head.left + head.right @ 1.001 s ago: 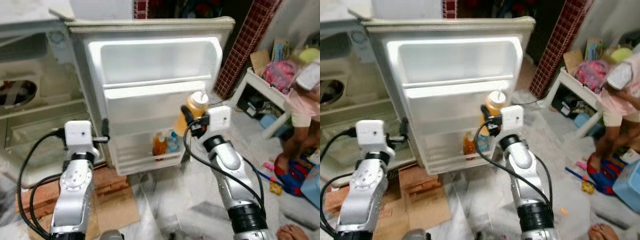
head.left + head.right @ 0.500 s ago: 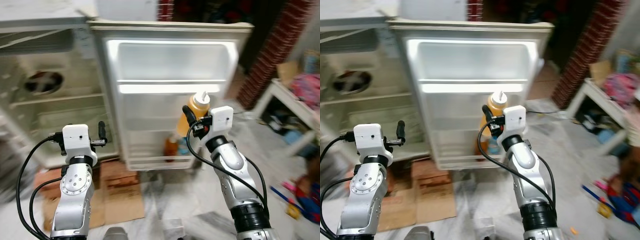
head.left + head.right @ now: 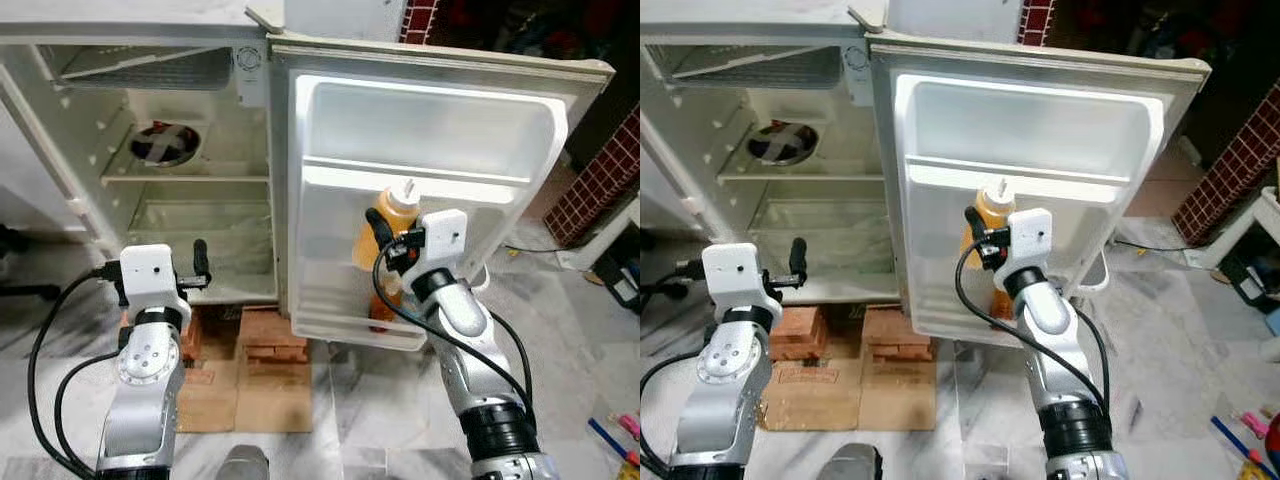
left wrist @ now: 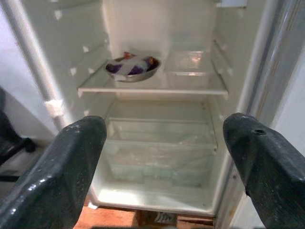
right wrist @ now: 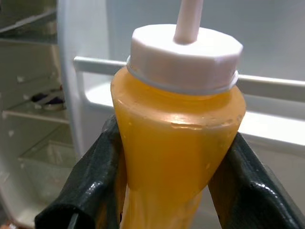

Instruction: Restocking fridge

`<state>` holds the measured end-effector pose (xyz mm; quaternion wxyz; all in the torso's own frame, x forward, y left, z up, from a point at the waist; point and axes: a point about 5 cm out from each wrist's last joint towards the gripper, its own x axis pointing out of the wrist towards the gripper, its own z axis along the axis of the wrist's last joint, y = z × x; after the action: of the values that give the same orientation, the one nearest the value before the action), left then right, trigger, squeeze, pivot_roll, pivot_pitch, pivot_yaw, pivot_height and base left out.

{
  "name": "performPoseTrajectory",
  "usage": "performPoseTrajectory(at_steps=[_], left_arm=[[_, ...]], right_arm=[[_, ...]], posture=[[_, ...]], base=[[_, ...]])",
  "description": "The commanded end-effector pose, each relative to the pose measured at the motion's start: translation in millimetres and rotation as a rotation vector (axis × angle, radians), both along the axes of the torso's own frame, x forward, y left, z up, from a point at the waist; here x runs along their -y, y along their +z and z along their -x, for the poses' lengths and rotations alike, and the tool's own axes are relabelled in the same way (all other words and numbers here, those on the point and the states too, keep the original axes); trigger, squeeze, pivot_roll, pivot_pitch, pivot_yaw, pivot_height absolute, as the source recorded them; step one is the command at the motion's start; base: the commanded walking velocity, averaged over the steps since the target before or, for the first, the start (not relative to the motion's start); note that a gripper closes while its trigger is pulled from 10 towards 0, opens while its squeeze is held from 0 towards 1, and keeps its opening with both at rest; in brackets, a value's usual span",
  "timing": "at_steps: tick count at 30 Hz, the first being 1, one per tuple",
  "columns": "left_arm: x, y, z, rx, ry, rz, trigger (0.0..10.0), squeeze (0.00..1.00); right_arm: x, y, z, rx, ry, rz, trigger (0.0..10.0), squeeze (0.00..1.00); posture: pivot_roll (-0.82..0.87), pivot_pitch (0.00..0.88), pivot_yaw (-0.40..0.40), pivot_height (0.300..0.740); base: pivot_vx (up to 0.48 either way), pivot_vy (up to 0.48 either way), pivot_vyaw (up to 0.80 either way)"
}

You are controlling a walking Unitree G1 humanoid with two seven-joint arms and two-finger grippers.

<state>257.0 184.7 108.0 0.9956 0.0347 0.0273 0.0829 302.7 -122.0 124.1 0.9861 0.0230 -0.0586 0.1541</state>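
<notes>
1. Fridge (image 3: 170, 190) stands open, w/ its door (image 3: 430, 150) swung wide to the robot's right side.
2. Right gripper (image 5: 157, 191) holds a yellow squeeze bottle (image 5: 176, 143) w/ a white cap (image 5: 183, 57). Its two black fingers pinch the bottle's body from both sides.
3. The bottle is up in front of the door's inside, just below the door's upper shelf rail (image 3: 430, 175). It stands about upright, nozzle pointing up.
4. Another bottle (image 3: 380, 305) sits low in the door's bottom shelf, mostly hidden behind the right arm.
5. Left gripper (image 4: 164, 157) is held up in front of the fridge's open body. Its fingers (image 4: 66, 162) are spread wide apart, nothing btwn them.
6. Inside the fridge a metal bowl (image 4: 132, 67) w/ something dark in it sits on the glass shelf (image 4: 152, 86). A clear drawer (image 4: 159, 143) is under that shelf.
7. Fridge rests on red bricks (image 3: 255, 335). Flat cardboard (image 3: 240, 395) lies on the floor in front.
</notes>
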Motion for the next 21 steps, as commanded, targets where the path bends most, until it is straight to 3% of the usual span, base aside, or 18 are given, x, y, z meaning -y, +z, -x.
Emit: performPoseTrajectory(at_steps=[1, 10, 14, 21], left_arm=[[1.7, 2.8, 0.5, 0.007, -0.014, 0.000, 10.0, 0.00], [3.4, 2.4, 0.6, 0.008, -0.015, 0.019, 10.0, 0.00], [5.6, 3.3, 1.0, 0.015, -0.026, 0.028, 10.0, 0.00], [7.7, 3.7, 1.3, 0.019, -0.030, 0.025, 10.0, 0.00]], right_arm=[[1.6, 4.7, -2.1, 0.022, -0.006, -0.008, 10.0, 0.00], [0.9, 3.0, -0.3, 0.020, 0.008, -0.012, 10.0, 0.00], [1.4, 2.0, 0.5, 0.018, 0.008, -0.008, 10.0, 0.00], [1.6, 1.5, 1.2, 0.016, 0.013, -0.005, 10.0, 0.00]], posture=[[0.08, 0.000, -0.040, 0.740], [0.07, 0.000, -0.042, 0.740], [0.07, 0.000, -0.042, 0.740], [0.07, 0.000, -0.044, 0.740]], base=[[0.262, 0.000, 0.00], [0.258, 0.000, 0.00], [0.000, 0.331, 0.00], [0.000, 0.000, 0.00]])
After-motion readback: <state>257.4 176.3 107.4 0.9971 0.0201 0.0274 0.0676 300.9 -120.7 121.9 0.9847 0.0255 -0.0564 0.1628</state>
